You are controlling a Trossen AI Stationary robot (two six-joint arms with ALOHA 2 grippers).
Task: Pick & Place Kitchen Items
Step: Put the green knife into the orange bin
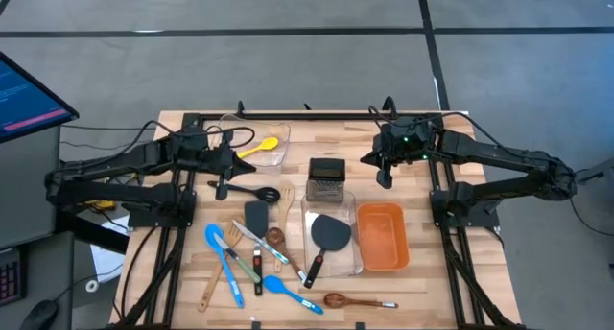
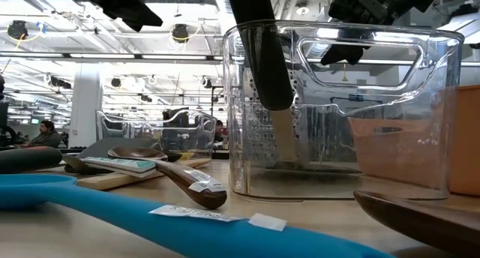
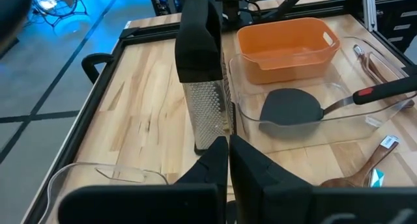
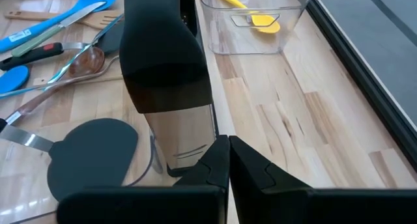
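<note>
1. While both arms hover over the far half of the table, the left gripper (image 1: pixel 228 160) sits left of centre in the high view with its fingers (image 3: pixel 215 160) pressed together, empty.
2. The right gripper (image 1: pixel 385 163) hangs right of centre, its fingers (image 4: pixel 218 160) also together and holding nothing.
3. The steel box grater (image 1: pixel 327 177) stands upright mid-frame between the two grippers.
4. Just below it, a clear bin (image 1: pixel 309 236) holds a black turner (image 1: pixel 328 236); an orange bin (image 1: pixel 382 236) sits to its right.
5. A yellow spoon (image 1: pixel 264 147) lies in a second clear bin (image 1: pixel 279 159) at upper centre-left.
6. Blue spoons (image 1: pixel 288 293), wooden spoons (image 1: pixel 353 300) and spatulas lie scattered at lower centre.
</note>
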